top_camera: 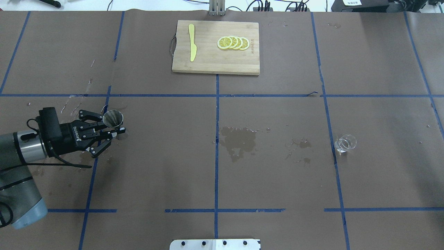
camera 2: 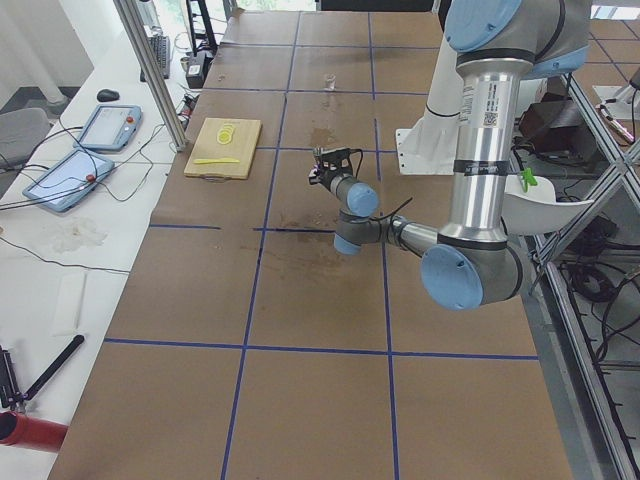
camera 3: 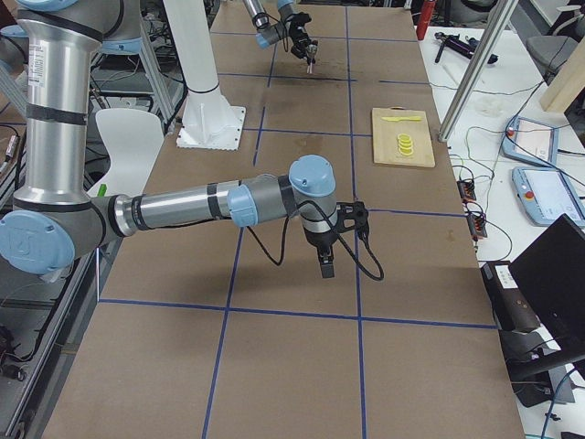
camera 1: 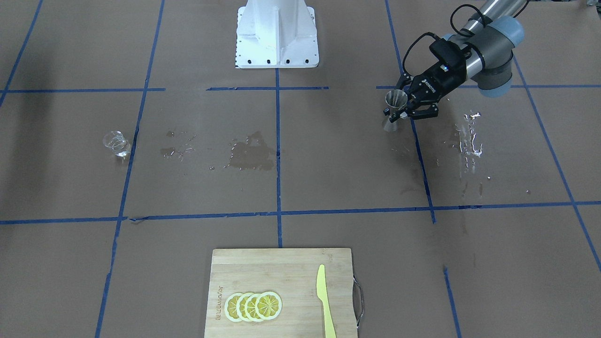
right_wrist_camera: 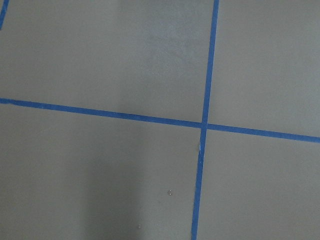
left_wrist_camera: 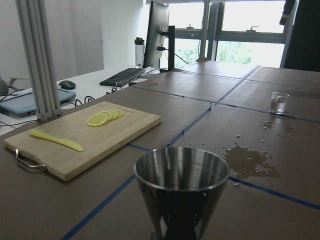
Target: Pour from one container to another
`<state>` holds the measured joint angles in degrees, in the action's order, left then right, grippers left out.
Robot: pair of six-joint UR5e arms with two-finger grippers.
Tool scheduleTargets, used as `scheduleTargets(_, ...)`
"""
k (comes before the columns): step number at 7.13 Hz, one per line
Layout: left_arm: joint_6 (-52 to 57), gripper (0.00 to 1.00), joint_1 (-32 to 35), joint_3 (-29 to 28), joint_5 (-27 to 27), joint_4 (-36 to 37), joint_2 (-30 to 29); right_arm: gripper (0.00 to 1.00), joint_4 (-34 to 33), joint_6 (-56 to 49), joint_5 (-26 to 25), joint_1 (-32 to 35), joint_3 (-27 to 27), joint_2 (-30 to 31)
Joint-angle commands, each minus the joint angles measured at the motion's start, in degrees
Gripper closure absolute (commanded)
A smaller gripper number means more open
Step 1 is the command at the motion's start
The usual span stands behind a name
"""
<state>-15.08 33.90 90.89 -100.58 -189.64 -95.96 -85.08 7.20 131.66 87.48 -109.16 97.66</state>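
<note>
The steel jigger (top_camera: 113, 118) is upright at the table's left side, with my left gripper (top_camera: 118, 131) shut on its narrow waist. The left wrist view shows its open cup (left_wrist_camera: 181, 185) close up and centred. I cannot tell whether its base touches the table. The clear glass (top_camera: 345, 143) stands alone far to the right, also seen small in the left wrist view (left_wrist_camera: 278, 102) and in the front-facing view (camera 1: 116, 143). My right gripper (camera 3: 327, 261) shows only in the exterior right view, pointing down over bare table. I cannot tell whether it is open or shut.
A wooden cutting board (top_camera: 215, 64) with lemon slices (top_camera: 233, 42) and a yellow knife (top_camera: 191, 47) lies at the far edge. Wet patches (top_camera: 239, 139) mark the paper between jigger and glass. More droplets (camera 1: 469, 136) lie beside the left arm. The robot's white base (camera 1: 277, 33) is at the near middle.
</note>
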Motion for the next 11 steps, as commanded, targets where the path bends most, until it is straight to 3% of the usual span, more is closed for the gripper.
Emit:
scheduleTargets(1, 3.64, 1.00, 3.62, -0.88, -11.44, 11.87, -10.77, 0.00, 0.00, 0.28, 0.00, 0.24, -0.09, -0.19)
scheduleTargets(4, 8.13, 1.00, 3.19, -11.75, -14.10, 15.44, -25.46, 0.00, 0.00, 0.36, -0.09, 0.24, 0.00, -0.19)
scheduleTargets(8, 8.05, 1.00, 1.00, -16.34, -14.38, 16.58, -32.52, 0.00, 0.00, 4.67, 0.00, 0.24, 0.00, -1.68)
scheduleTargets(11, 7.88, 1.00, 0.90, -16.53, -14.03, 16.58, -32.71, 0.00, 1.22, 12.36, -0.26, -0.81, -2.27, -3.00)
